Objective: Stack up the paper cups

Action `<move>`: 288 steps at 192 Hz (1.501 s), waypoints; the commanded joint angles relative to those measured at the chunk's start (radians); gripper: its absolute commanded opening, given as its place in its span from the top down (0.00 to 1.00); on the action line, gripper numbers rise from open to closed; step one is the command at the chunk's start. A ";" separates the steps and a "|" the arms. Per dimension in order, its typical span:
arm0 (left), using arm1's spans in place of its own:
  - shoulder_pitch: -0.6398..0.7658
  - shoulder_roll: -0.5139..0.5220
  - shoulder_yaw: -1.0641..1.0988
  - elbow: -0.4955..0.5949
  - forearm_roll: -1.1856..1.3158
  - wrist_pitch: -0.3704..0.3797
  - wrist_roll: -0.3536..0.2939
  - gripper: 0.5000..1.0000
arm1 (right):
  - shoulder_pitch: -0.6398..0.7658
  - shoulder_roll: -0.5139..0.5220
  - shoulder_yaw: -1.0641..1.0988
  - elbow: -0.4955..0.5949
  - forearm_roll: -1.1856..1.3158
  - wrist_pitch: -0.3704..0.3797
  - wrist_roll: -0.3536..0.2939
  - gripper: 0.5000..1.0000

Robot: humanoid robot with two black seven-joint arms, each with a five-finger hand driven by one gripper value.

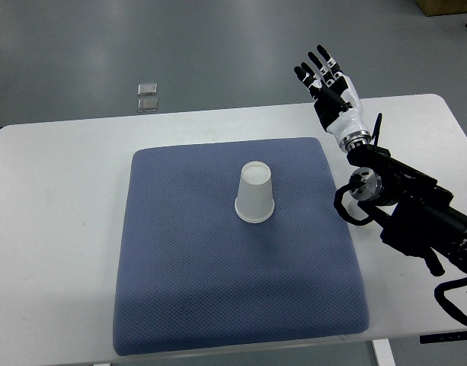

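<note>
Top view: paper cup upside down, mouth flat on blue pad, near pad centre, on white desk. Whether one cup or nested stack, cannot tell. Right robot hand raised past desk's far edge, well apart from cup, fingers spread, holding nothing. Inverted pose probably for stable base. Left arm out of view.

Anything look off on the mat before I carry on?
Nothing is spilled or damaged. One paper cup stands upside down near the middle of the blue mat; whether it is a single cup or a stack, I cannot tell. The right robot hand is open, holding nothing.
</note>
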 commanded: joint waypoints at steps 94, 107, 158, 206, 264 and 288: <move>0.003 0.000 0.000 -0.002 0.000 -0.001 0.000 0.00 | 0.020 0.003 -0.006 -0.005 -0.015 -0.032 0.000 0.17; 0.003 0.000 0.000 -0.002 0.000 -0.001 0.001 0.00 | 0.028 0.002 -0.021 -0.002 -0.018 -0.055 0.000 0.17; 0.003 0.000 0.000 -0.002 0.000 0.001 0.001 0.00 | 0.045 -0.021 -0.025 0.015 -0.195 -0.083 -0.002 0.17; 0.003 0.000 0.000 -0.002 0.000 -0.001 0.001 0.00 | 0.158 -0.158 -0.247 0.066 -0.439 -0.069 -0.040 0.17; 0.003 0.000 0.000 -0.002 0.000 -0.001 -0.001 0.00 | 0.370 -0.377 -0.624 0.159 -0.718 0.051 -0.085 0.17; 0.003 0.000 0.000 -0.002 0.000 0.001 -0.001 0.00 | 0.453 -0.440 -0.726 0.193 -0.884 0.077 -0.086 0.17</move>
